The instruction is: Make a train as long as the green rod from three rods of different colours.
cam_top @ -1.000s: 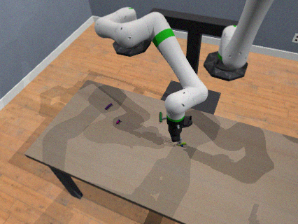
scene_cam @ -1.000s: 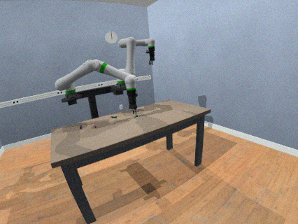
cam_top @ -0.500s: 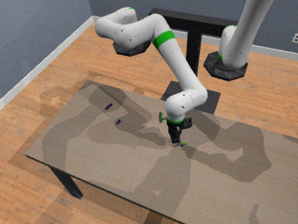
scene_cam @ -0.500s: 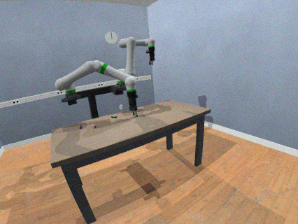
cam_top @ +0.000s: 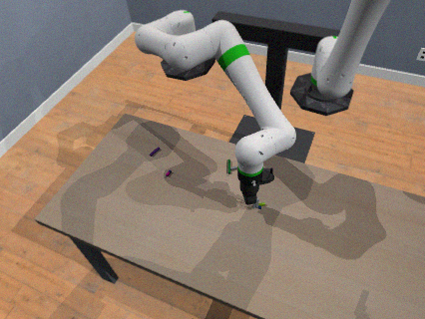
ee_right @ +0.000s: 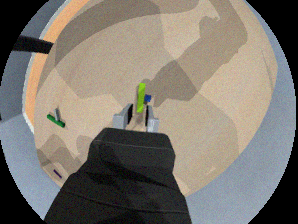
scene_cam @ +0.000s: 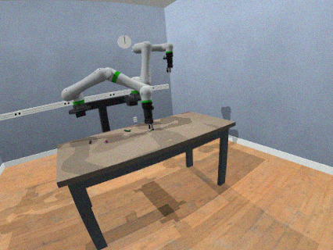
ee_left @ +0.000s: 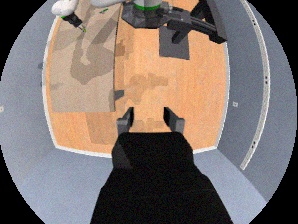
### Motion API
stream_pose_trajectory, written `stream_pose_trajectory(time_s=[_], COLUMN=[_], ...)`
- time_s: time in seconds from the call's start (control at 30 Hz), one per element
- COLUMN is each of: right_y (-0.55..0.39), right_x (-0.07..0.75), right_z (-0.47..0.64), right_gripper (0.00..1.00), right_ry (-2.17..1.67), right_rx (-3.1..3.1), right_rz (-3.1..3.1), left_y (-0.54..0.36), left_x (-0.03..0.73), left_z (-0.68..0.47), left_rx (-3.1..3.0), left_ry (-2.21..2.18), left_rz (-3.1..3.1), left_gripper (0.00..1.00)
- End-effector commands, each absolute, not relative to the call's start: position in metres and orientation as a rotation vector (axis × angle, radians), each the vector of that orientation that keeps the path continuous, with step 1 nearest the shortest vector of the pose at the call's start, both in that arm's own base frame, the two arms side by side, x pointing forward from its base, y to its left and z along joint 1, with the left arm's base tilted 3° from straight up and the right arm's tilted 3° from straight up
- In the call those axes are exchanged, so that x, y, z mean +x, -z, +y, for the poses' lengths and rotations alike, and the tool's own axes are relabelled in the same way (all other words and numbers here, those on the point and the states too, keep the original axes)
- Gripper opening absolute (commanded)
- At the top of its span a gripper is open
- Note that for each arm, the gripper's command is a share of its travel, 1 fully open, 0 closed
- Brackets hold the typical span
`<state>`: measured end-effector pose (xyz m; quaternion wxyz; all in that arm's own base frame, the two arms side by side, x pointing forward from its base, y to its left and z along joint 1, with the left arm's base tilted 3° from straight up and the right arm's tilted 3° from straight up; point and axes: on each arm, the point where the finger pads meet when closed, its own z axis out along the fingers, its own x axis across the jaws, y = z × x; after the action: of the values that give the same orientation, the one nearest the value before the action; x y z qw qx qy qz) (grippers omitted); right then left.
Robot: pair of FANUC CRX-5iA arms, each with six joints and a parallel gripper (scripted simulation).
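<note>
The right tool [cam_top: 255, 203] [scene_cam: 151, 127] [ee_left: 83, 28] [ee_right: 139, 110] is parted, gripping nothing, low over the bench [cam_top: 319, 269] [scene_cam: 176, 133] [ee_left: 75, 97] [ee_right: 210, 145]. At its fingertips lies the lime rod [cam_top: 262, 204] [scene_cam: 152, 130] [ee_left: 84, 30] [ee_right: 141, 95], the blue rod [cam_top: 259, 207] [ee_right: 148, 98] just beside it. The green rod [cam_top: 228, 166] [scene_cam: 127, 130] [ee_left: 103, 10] [ee_right: 56, 121] lies farther off. The left tool [scene_cam: 169, 70] [ee_left: 148, 113], wide open and empty, hangs high.

right gripper [cam_top: 253, 203] [scene_cam: 151, 126] [ee_left: 83, 28] [ee_right: 139, 112] a little lower than a second ago, its arm's wrist dipped down too, fingertips now nearer the table top [cam_top: 150, 224] [scene_cam: 117, 154] [ee_left: 90, 100] [ee_right: 210, 140], just a small move down
</note>
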<state>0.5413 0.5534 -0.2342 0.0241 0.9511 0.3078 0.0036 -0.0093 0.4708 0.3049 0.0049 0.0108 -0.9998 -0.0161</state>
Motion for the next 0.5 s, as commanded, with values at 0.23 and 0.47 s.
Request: stream_pose_trajectory(time_s=[0.23,0.47], right_y=[0.2323,0.2347], right_x=[0.5423,0.5423], right_z=[0.5545,0.5544], right_gripper=[0.54,0.54], right_ry=[-0.015,-0.015], right_rx=[2.944,2.944], right_rz=[0.953,0.953], left_y=[-0.3058,-0.3058], left_x=[-0.0092,-0.0092], left_z=[0.4711,0.4711], left_rx=[0.034,0.034], left_ry=[0.053,0.053], left_rz=[-3.131,-3.131], left_gripper=[1.0,1.0])
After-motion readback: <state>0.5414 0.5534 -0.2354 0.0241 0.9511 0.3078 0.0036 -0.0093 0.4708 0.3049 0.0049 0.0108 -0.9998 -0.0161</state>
